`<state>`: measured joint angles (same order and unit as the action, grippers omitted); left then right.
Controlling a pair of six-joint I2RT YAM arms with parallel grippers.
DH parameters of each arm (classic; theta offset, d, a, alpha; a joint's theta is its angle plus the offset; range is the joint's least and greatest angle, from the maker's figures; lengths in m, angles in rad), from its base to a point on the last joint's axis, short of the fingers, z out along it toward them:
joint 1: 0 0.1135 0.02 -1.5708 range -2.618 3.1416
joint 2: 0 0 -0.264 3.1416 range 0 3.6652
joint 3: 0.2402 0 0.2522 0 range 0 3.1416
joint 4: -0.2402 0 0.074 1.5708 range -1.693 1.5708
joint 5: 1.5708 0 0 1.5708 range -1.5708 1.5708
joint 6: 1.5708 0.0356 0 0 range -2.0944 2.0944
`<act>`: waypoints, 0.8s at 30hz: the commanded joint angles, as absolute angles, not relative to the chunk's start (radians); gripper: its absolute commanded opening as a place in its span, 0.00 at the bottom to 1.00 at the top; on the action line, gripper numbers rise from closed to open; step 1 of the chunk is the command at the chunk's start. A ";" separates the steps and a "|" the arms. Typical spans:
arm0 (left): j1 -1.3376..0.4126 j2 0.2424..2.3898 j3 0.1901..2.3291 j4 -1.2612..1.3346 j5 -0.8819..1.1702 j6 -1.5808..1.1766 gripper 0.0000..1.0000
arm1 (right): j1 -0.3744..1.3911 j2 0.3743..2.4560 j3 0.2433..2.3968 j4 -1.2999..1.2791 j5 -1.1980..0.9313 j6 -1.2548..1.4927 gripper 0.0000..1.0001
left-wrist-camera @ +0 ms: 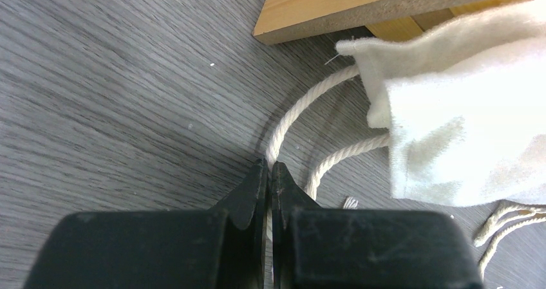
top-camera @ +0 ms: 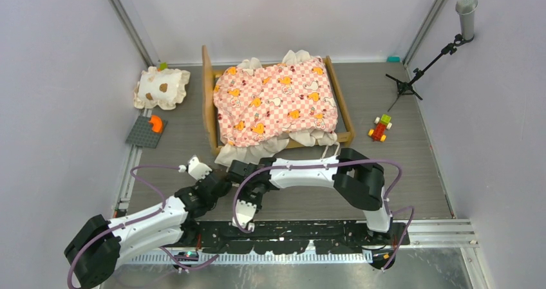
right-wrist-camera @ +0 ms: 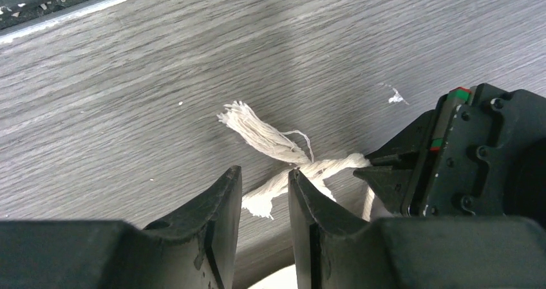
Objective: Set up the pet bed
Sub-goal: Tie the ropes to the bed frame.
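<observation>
Pet bed [top-camera: 277, 102] lies beyond both grippers on a grey wood-grain table [top-camera: 412, 179] (lilac walls [top-camera: 58, 76] around); left gripper [left-wrist-camera: 269, 170] clenches white cord [left-wrist-camera: 290, 112], right gripper [right-wrist-camera: 264, 176] parted over its frayed end.

The pet bed [top-camera: 277, 102], a light-wood frame holding a pink checkered mattress with orange animals, stood far back on the table [top-camera: 399, 173], headboard left, cream ruffle and cord [left-wrist-camera: 302, 102] spilling over its near side.
</observation>
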<state>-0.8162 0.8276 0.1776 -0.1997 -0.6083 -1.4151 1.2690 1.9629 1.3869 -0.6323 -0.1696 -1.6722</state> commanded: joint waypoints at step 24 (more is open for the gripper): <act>-0.816 0.807 0.170 -0.260 -0.618 -1.470 0.00 | 1.274 2.038 1.445 -0.619 -0.223 -1.689 0.38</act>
